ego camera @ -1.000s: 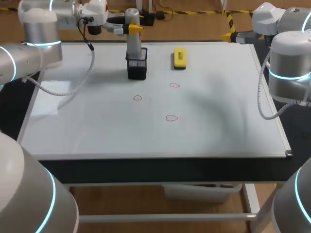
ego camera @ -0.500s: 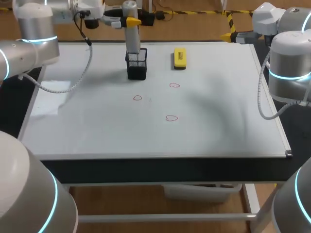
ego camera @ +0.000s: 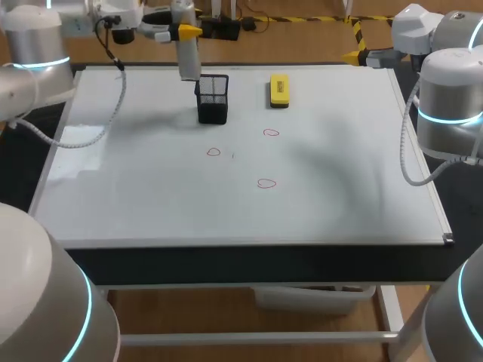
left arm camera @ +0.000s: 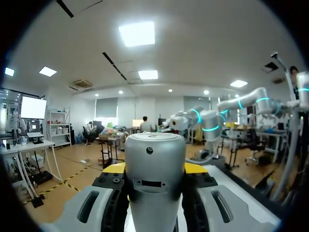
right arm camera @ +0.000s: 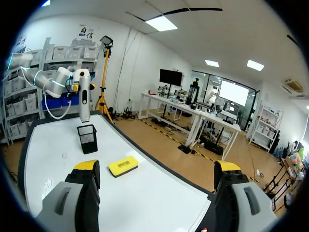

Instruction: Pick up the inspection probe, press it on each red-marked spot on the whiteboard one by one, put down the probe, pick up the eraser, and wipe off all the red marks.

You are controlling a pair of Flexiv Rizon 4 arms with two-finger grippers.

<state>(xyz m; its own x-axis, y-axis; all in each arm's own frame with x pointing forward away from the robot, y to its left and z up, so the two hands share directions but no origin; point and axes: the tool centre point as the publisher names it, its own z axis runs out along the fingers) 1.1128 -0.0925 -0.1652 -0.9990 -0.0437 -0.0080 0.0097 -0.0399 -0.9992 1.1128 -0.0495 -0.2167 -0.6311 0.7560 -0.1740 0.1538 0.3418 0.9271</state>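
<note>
Silver-grey and upright at the far left: inspection probe point(ego camera: 189, 56), clamped near its upper end between the yellow tips of the left pincer point(ego camera: 185, 33). Hangs over the far edge of the whiteboard point(ego camera: 151, 204), just to the left of the black mesh holder point(ego camera: 213, 102). From the left wrist, shows as a round metal barrel filling the gap between the two fingers, gripped from both sides. Lower end clear of the holder's rim and not touching the board. By the look of it, then: pick-up done, no spot pressed yet. Next along, the holder itself: upright on the board, nothing sticking out of it, seemingly empty, though its floor is hard to make out through the mesh. Nearer than the holder, three red marks, left point(ego camera: 213, 151), middle and nearest point(ego camera: 266, 183), right point(ego camera: 271, 133): small unbroken rings, none smudged, all well apart from the probe's tip. Right of the holder, near the far edge, yellow eraser point(ego camera: 279, 89), lying flat on the board and well apart from both pincers. Far right: right pincer point(right arm camera: 157, 169), fingers wide apart, nothing between them, held by the far right corner of the bench and looking back across the board toward eraser and holder. Left to do, as judged from this: three presses one after another, probe set down, probably back in the holder, eraser taken up, all three rings wiped away.
</note>
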